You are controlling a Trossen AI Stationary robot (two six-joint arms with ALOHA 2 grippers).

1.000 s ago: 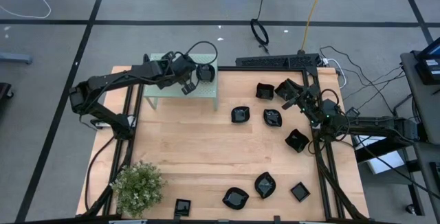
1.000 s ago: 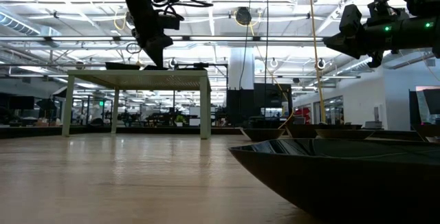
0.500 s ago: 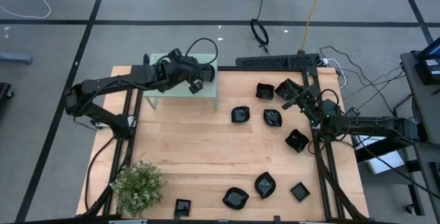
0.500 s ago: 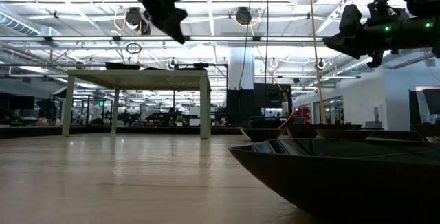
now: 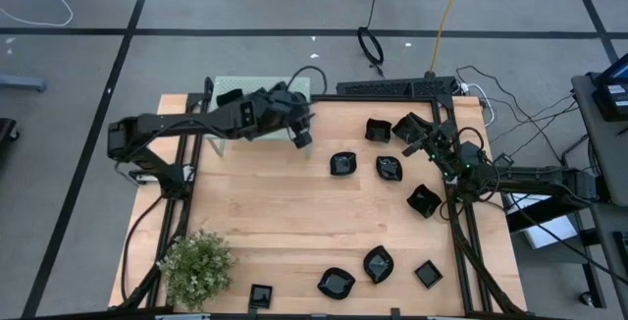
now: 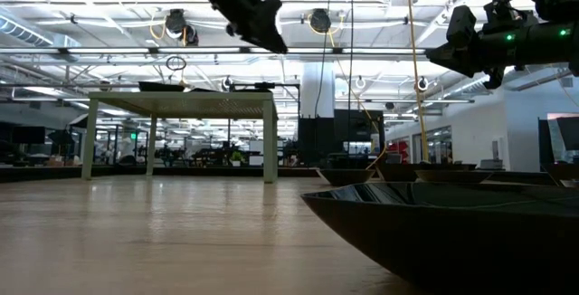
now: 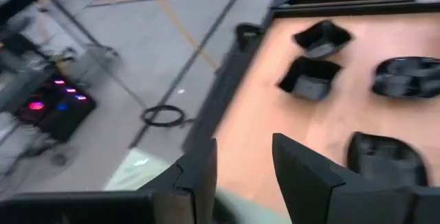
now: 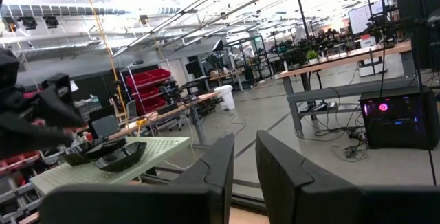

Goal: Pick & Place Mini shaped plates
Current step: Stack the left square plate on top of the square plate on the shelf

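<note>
Since a second ago the left tool (image 5: 302,135) has swung away from above the pale green perforated stand (image 5: 228,89) toward the counter's middle, and it now hangs off the stand's right-hand corner, empty, its fingers (image 7: 302,172) parted with only a gap between them.

Two black dishes (image 8: 110,155) sit on the stand top, as the right wrist view shows. The other mini shaped plates lie scattered over the wooden counter (image 5: 294,212): a square one (image 5: 378,130) and its neighbour (image 5: 406,127) near the far right edge, a round one (image 5: 342,164) and a leaf-shaped one (image 5: 390,169) just beside each other further in, and another (image 5: 423,200) near the right rail. Along the near edge lie a small square plate (image 5: 260,295), a round one (image 5: 336,283), a leaf-shaped one (image 5: 378,263) and a square one (image 5: 428,274).

The right tool (image 5: 424,140) hovers over the far right plates, touching none. Its fingers (image 8: 213,165) stand slightly apart with nothing between them. A potted plant (image 5: 196,266) stands at the near left corner.
</note>
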